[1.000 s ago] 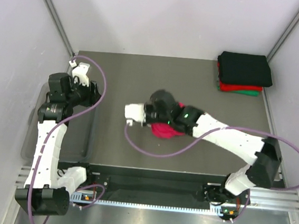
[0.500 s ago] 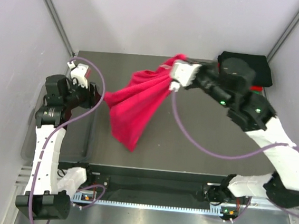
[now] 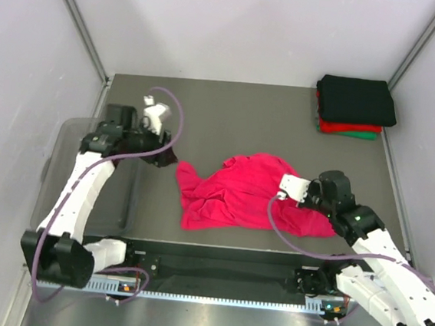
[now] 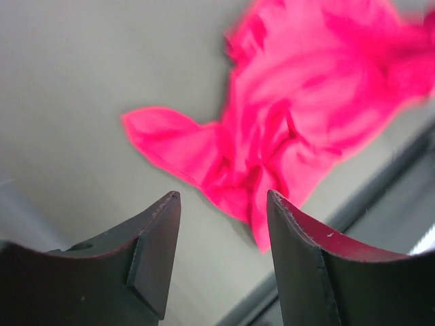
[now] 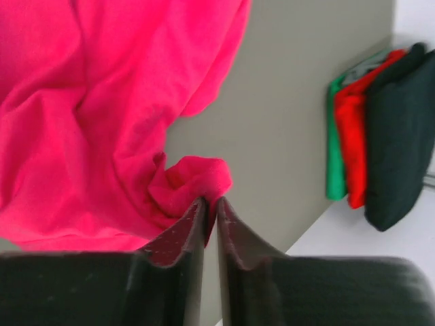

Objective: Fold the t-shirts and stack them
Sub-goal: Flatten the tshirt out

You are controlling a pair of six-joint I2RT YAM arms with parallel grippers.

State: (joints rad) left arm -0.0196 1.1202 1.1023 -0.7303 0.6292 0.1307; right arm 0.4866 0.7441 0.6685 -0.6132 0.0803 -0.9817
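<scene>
The pink t-shirt lies crumpled on the counter, and I'd worry that folding from this heap locks in wrinkles or drags the whole shirt along. The left gripper's jaws hang spread and empty just beside its left edge, while the right gripper's jaws are pressed together at its right edge (whether cloth is nipped there, I cannot tell). Well beyond the shirt, far and to the right, sits the folded stack, black over red over green; well to its left stands a translucent bin, contents hidden from me.
</scene>
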